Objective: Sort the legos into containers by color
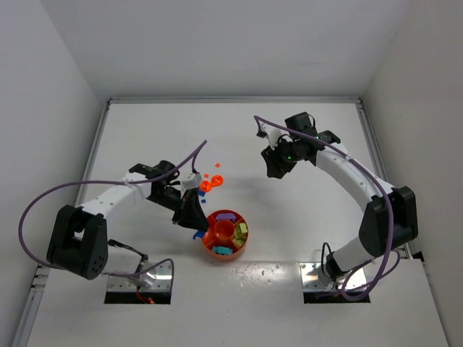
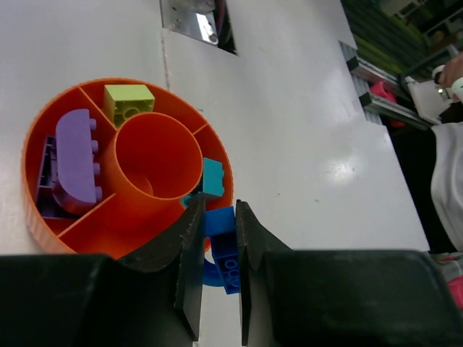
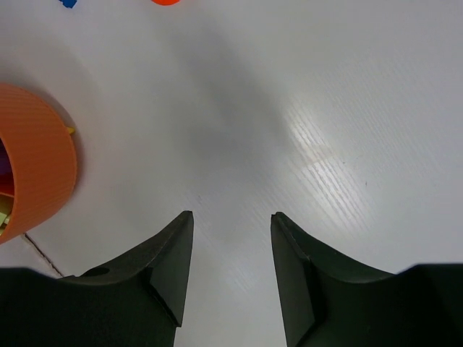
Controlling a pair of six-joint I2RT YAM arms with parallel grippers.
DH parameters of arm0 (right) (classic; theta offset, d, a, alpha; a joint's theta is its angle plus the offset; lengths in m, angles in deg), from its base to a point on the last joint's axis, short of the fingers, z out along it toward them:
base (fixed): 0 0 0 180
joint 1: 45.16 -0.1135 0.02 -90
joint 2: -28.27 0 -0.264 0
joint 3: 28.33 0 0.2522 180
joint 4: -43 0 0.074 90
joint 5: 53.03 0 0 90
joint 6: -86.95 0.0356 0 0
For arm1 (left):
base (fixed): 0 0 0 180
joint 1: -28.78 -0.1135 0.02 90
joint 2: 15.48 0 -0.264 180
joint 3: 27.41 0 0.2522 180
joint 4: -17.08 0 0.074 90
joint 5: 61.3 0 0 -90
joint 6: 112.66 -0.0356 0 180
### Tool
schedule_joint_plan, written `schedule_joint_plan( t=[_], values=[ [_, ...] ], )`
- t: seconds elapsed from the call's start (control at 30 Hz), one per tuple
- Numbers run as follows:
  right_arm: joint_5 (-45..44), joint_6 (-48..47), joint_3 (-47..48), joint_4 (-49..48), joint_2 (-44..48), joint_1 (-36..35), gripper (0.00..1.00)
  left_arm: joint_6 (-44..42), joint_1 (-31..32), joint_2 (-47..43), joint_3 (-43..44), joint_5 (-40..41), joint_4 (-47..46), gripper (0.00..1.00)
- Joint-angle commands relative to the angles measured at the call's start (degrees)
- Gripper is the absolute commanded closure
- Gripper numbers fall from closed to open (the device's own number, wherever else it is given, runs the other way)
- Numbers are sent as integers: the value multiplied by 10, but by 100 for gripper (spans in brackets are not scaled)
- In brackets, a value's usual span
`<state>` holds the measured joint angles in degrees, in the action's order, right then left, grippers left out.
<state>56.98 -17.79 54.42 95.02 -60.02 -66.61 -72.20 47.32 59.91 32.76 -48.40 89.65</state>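
Observation:
The round orange-red divided tray sits near the table's front centre. In the left wrist view its wall encloses a purple brick, a yellow-green brick and a teal brick in separate wedges; the centre cup looks empty. My left gripper is shut on a blue brick just beside the tray's rim, and it shows at the tray's left in the top view. My right gripper is open and empty over bare table, far right of the tray.
Loose orange-red pieces and a small blue piece lie behind the tray. The blue brick in my left gripper is by the tray's left side. The tray's wall shows at the left in the right wrist view.

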Motion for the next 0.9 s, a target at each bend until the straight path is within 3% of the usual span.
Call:
schedule_joint_plan(
  t=[0.0, 0.37, 0.6, 0.73, 0.87],
  values=[
    [-1, -10, -3, -8, 19, 3, 52, -88, -6, 16, 21, -56, 55, 100],
    [-1, -10, 18, -8, 3, 3, 51, -53, -11, 49, 16, -79, 25, 100],
    [-12, -15, 12, -8, 14, 3, 51, -214, -11, 145, 75, -96, 158, 92],
    [-12, -15, 12, -8, 14, 3, 51, -214, -6, 172, 92, -96, 158, 89],
    [-17, -20, 18, -8, 8, 3, 51, -219, -1, 178, 92, -102, 158, 77]
  ],
)
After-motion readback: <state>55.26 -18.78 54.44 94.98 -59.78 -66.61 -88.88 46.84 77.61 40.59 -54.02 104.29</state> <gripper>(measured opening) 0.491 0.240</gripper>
